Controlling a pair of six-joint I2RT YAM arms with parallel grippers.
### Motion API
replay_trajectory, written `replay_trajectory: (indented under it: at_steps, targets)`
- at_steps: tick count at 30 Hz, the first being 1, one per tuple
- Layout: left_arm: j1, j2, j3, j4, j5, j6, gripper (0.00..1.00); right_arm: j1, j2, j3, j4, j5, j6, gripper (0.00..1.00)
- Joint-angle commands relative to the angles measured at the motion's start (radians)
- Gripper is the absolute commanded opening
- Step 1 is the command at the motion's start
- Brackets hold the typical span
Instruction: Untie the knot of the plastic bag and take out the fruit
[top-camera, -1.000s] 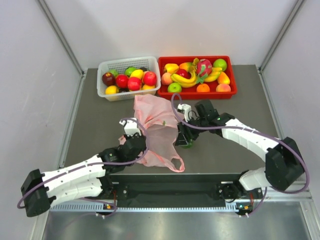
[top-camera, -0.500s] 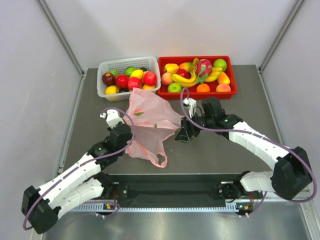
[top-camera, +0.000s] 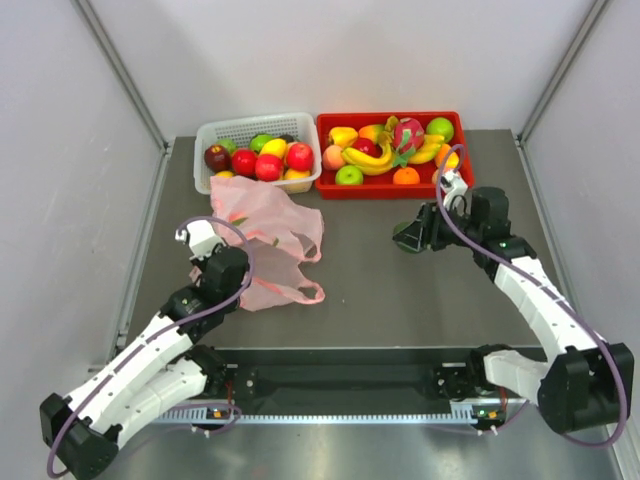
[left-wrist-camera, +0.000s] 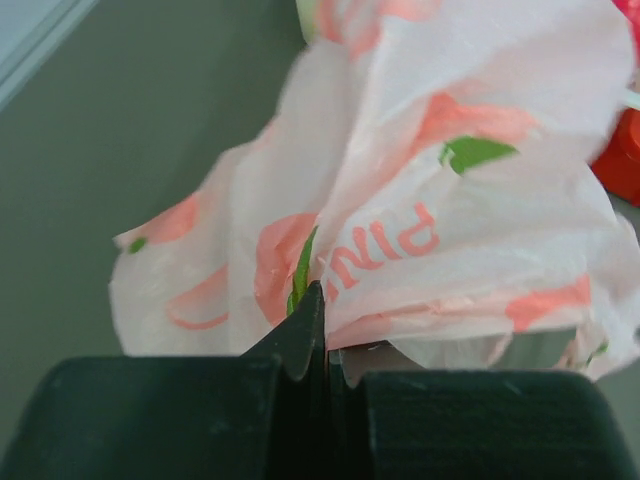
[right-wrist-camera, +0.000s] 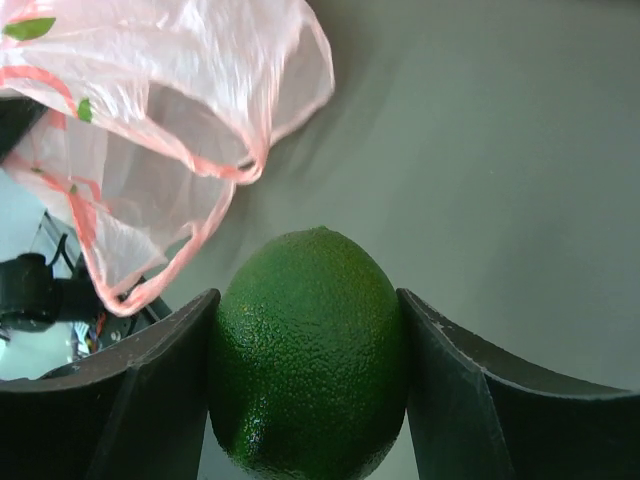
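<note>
Only your right wrist view clearly shows the lime (right-wrist-camera: 305, 350) clamped in the right jaws, long axis along them; left jaws pinch the bag (left-wrist-camera: 420, 180).

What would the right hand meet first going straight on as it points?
Likely the plastic bag: the right hand, gripping a green lime, points left across bare table toward it. If tilted downward, the table would come first; depth is unclear.
</note>
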Motion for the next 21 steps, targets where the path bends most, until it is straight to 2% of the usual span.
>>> replay_trajectory:
  at_steps: [1,5,9,11,15,18,21]
  targets:
    - [0.002,-0.017,-0.012,0.012,0.053,-0.002,0.0,-0.014,0.046,0.068,0.074,0.0,0.054,0.0]
    - [0.002,-0.046,-0.064,0.119,0.245,0.063,0.0,-0.016,0.159,0.18,0.1,0.127,0.07,0.0]
    - [0.002,-0.066,-0.094,0.214,0.396,0.121,0.0,-0.016,0.318,0.301,0.166,0.355,0.1,0.0]
    - [0.002,-0.061,-0.098,0.228,0.459,0.147,0.0,-0.014,0.388,0.386,0.206,0.388,0.111,0.0]
    - [0.002,-0.043,-0.075,0.234,0.547,0.187,0.0,-0.008,0.623,0.632,0.175,0.403,0.085,0.01]
    - [0.002,-0.034,-0.065,0.247,0.629,0.224,0.0,-0.003,0.762,0.738,0.164,0.417,0.073,0.02]
    - [0.0,-0.027,-0.058,0.264,0.703,0.256,0.0,0.006,0.884,0.901,0.141,0.448,0.042,0.11]
